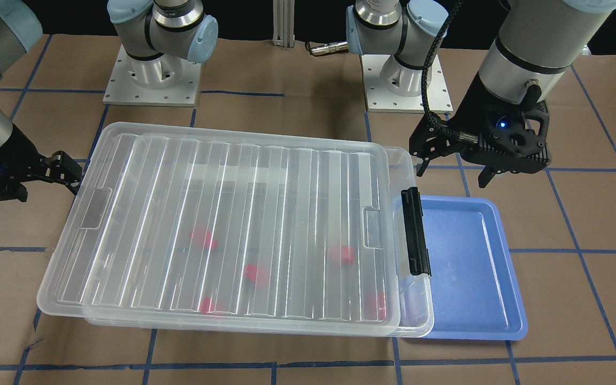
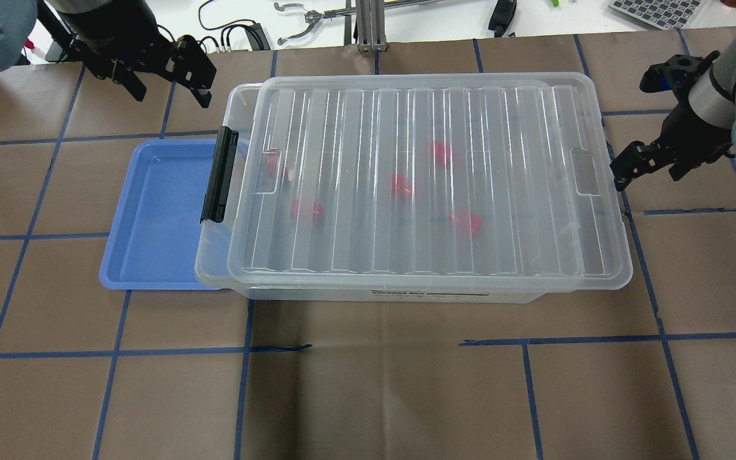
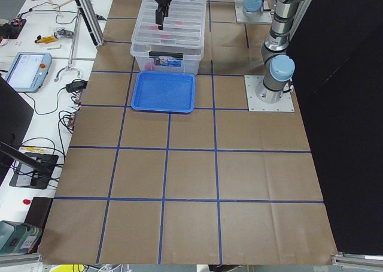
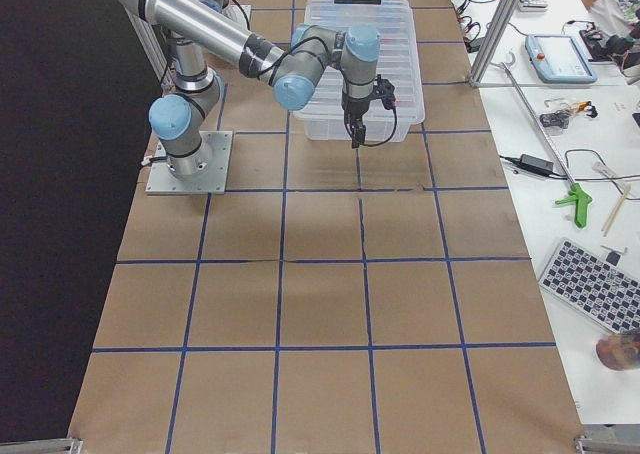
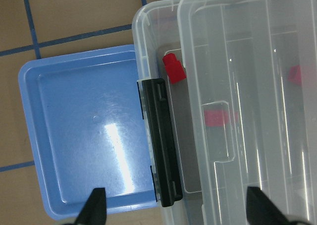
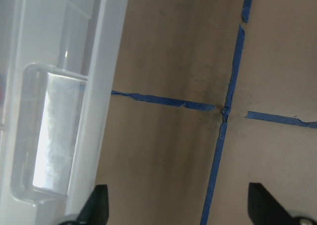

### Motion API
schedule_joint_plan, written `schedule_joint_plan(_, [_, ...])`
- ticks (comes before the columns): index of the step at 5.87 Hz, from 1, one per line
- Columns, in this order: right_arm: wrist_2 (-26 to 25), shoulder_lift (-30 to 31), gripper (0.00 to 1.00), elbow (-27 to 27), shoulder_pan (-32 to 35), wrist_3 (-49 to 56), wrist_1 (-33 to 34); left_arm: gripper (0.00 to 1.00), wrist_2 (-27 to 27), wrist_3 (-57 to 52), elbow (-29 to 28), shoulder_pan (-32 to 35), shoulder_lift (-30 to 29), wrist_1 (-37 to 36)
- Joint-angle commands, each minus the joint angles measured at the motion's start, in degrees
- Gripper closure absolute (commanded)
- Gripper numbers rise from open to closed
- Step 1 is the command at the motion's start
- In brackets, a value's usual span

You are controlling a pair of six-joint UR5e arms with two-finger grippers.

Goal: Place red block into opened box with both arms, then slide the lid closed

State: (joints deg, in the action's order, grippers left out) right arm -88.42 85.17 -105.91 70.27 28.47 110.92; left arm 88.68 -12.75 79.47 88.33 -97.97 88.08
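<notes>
On the table's middle sits the clear box [image 2: 317, 295], with its ribbed lid [image 2: 355, 223] lying over most of it. The lid is offset to the right: it overhangs the box's right end and leaves a narrow strip open at the left end, beside the black bar [image 2: 220, 174].

Five red shapes show inside the box. Four are blurred through the lid, and one red block [image 5: 173, 69] sits in the open strip, just inside the left wall. The blue tray [image 2: 151, 211] lies against the box's left end, its right edge tucked under the black bar, and holds nothing.

The left gripper [image 2: 172, 99] hangs above the table by the box's far left corner, fingers spread and empty. The right gripper [image 2: 630, 131] is just beside the lid's right short end, fingers also spread wide and holding nothing. Whether it touches the rim cannot be told.

The placing part looks done. What seems to remain is sliding the lid leftward until it covers the open strip.
</notes>
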Motion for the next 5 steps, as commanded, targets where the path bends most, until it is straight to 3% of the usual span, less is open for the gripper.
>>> schedule_joint_plan(1, [0.6,0.0,0.0,0.0,1.4,-1.4,0.1,0.01,-0.1,0.0,0.0,0.0,-0.1,0.0])
schedule_joint_plan(5, [0.5,-0.1,0.0,0.2,2.9,-1.3,0.2,0.01,-0.4,-0.6,0.0,-0.1,-0.2,-0.1])
